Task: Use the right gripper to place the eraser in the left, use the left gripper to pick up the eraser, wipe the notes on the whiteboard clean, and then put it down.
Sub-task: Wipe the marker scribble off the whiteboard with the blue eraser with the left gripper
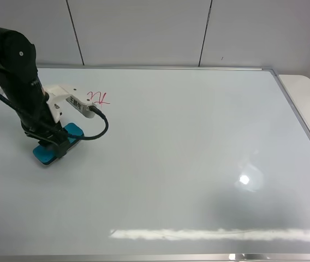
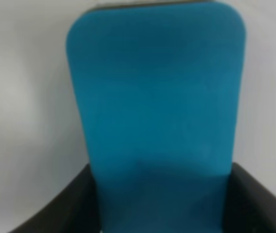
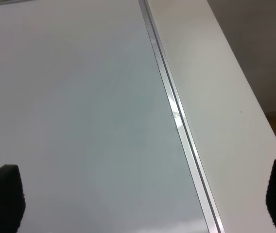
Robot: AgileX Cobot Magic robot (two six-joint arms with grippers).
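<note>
The teal-blue eraser (image 1: 74, 130) lies low on the left part of the whiteboard (image 1: 198, 142). My left gripper (image 1: 55, 144) is down over it, with the jaws against its two long sides. In the left wrist view the eraser (image 2: 157, 97) fills the frame and black fingers (image 2: 70, 204) press on both sides of it. The red notes (image 1: 97, 98) are on the board, a little behind and to the right of the eraser. My right gripper (image 3: 141, 194) is open and empty above the board's right frame; it is out of the exterior view.
The board's silver frame (image 3: 177, 116) runs along its right edge, with a white tabletop (image 1: 308, 93) beyond it. A white panelled wall (image 1: 144, 27) stands behind. Lamp glare (image 1: 245, 179) marks the board at the right front.
</note>
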